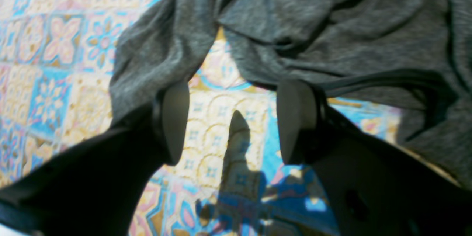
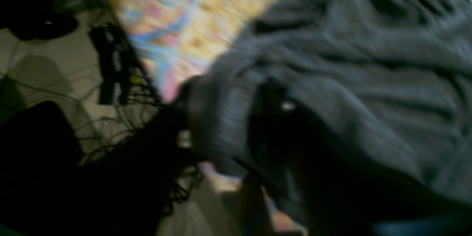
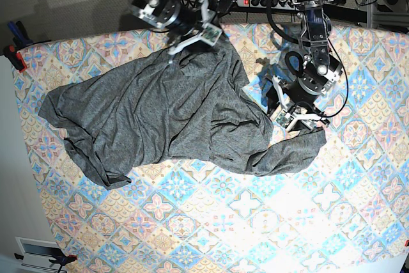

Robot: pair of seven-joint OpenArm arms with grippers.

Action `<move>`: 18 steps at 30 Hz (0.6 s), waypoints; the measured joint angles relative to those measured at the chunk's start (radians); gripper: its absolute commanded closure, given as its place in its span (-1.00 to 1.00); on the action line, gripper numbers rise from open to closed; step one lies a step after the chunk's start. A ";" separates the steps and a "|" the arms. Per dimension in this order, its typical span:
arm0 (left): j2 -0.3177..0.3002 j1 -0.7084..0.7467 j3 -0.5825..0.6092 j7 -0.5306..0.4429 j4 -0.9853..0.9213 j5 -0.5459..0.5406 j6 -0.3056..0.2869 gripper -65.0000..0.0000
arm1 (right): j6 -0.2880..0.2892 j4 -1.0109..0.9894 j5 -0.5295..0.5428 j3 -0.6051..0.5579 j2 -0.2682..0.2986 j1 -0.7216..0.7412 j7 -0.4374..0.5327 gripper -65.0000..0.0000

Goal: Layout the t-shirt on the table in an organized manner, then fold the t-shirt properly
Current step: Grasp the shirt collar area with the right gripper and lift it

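Grey t-shirt [image 3: 166, 116] rumpled on table [image 3: 255, 222] | left tool [image 1: 232, 121] apart, empty | right tool [image 2: 228, 118] blurred, seemingly pinching cloth

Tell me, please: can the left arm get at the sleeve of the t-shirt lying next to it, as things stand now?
Probably yes. The left gripper is open with bare table between its fingers, and the t-shirt sleeve lies at its fingertips. Nothing blocks the way.

Dark heather-grey knit t-shirt [image 3: 166, 119] spread across left and centre of patterned-cloth table [image 3: 268, 222], one sleeve reaching right. Right gripper [image 3: 192, 33] at far edge over shirt's rear hem. Left gripper [image 3: 300, 119] right of shirt body, just behind that sleeve. Near half of table bare.
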 measured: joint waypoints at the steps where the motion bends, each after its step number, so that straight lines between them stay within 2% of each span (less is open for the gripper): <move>1: 0.000 0.000 0.000 0.000 0.000 0.000 0.001 -0.08 | 0.000 0.008 -0.002 0.004 0.000 -0.002 -0.003 -0.09; 3: 0.000 -0.002 0.000 0.000 0.000 0.000 0.003 -0.08 | 0.000 0.044 -0.002 0.003 0.006 -0.003 -0.002 -0.23; 4: -0.001 -0.002 0.000 0.000 0.000 0.000 0.003 -0.08 | 0.000 0.063 0.003 0.004 0.005 -0.005 0.008 -0.24; 7: 0.000 -0.001 0.000 0.000 0.000 0.000 0.003 -0.08 | 0.004 0.072 0.018 0.044 -0.002 -0.015 0.024 -0.16; 11: -0.003 -0.001 0.000 0.001 0.000 0.000 0.003 -0.08 | 0.002 0.066 -0.007 0.119 -0.012 -0.032 -0.015 -0.06; 15: 0.003 -0.002 0.000 -0.001 0.000 0.000 0.000 -0.08 | 0.008 0.064 0.024 0.170 -0.082 0.067 0.022 -0.03; 18: -0.004 0.003 0.012 0.001 0.001 0.001 0.006 -0.08 | -0.006 0.066 0.016 0.244 -0.124 0.102 0.013 -0.02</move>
